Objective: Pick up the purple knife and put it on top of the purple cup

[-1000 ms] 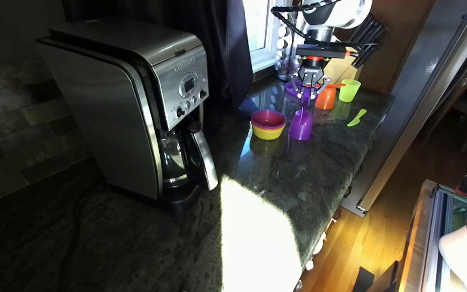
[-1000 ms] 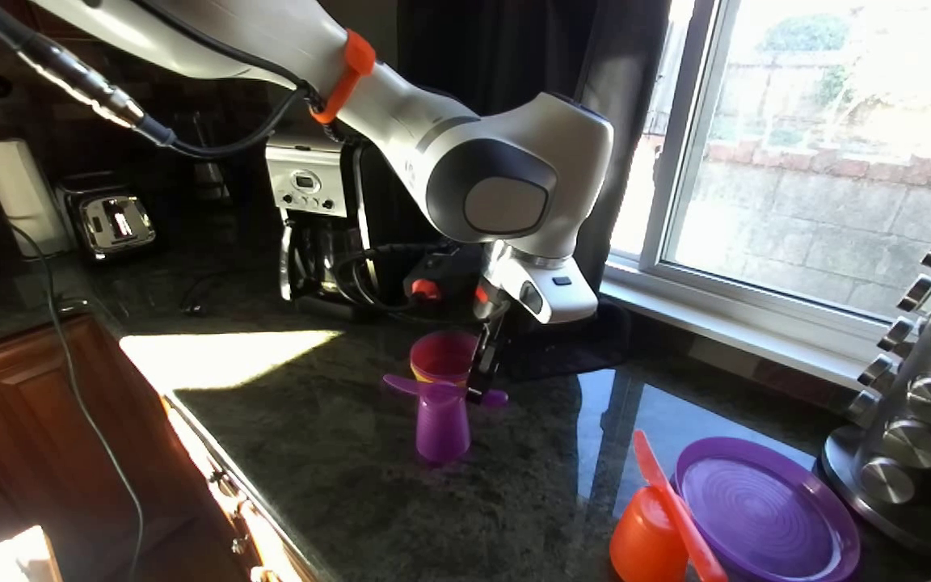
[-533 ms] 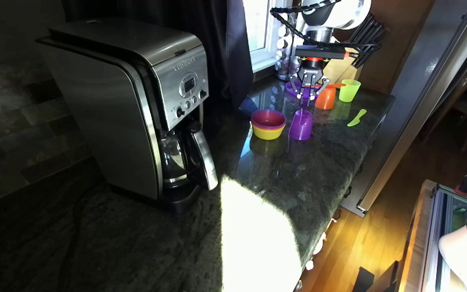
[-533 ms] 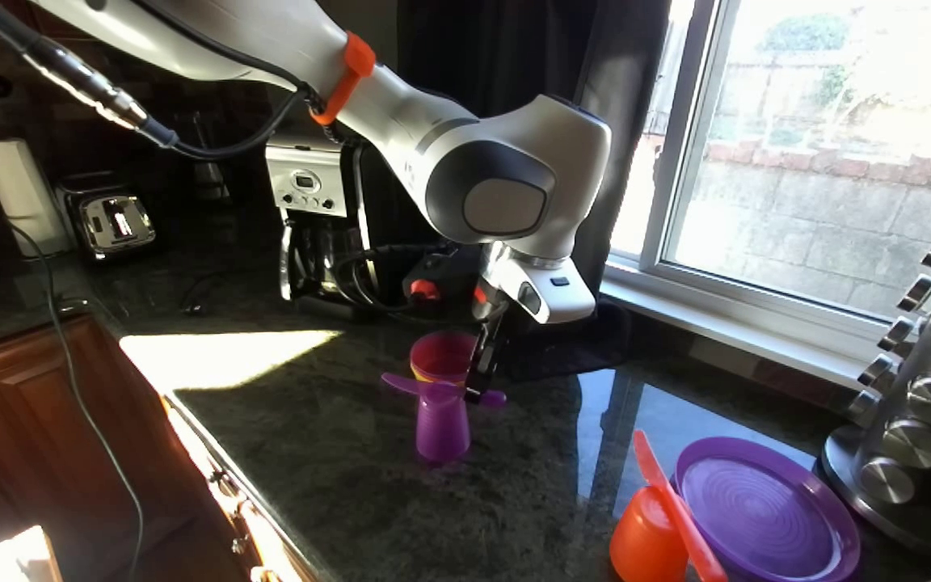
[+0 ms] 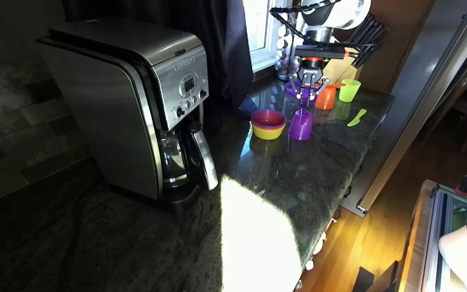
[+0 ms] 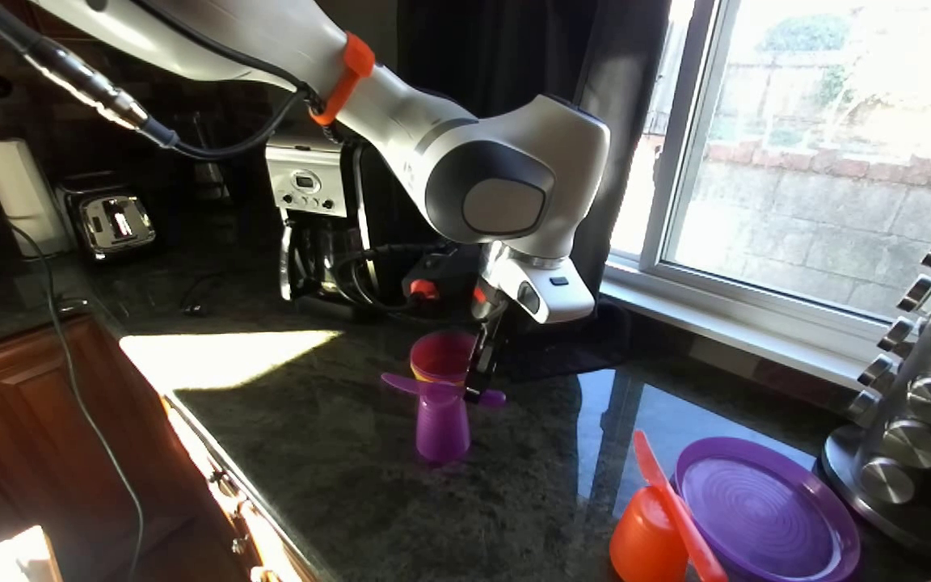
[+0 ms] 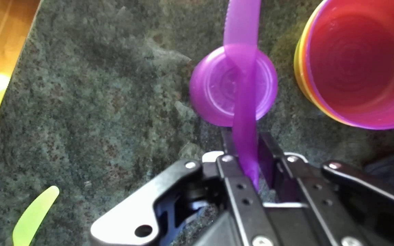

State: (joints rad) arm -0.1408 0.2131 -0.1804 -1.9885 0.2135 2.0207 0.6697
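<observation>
**Seating the purple plastic knife [image 7: 245, 97] on the inverted purple cup [image 7: 211, 88]**

Your gripper [image 7: 247, 138] is pinching the knife by its handle, whose end reaches back between the fingers. Check alignment before release. The knife's long axis runs straight out from the jaws and across the cup's closed base, which faces up; the blade overhangs the far side. In the wrist view, the knife crosses right of the base's centre, so a slight sideways correction may improve balance. In both exterior views, the knife overlaps the cup's top; whether the two touch, you cannot tell. Confirm contact before you part the jaws, since the knife, set down off-centre, could tip.

Appearance: the knife is translucent purple plastic, narrow at the handle and broader along the blade, with what look like fine serrations on one edge. The cup's outline shows faintly through it.
</observation>
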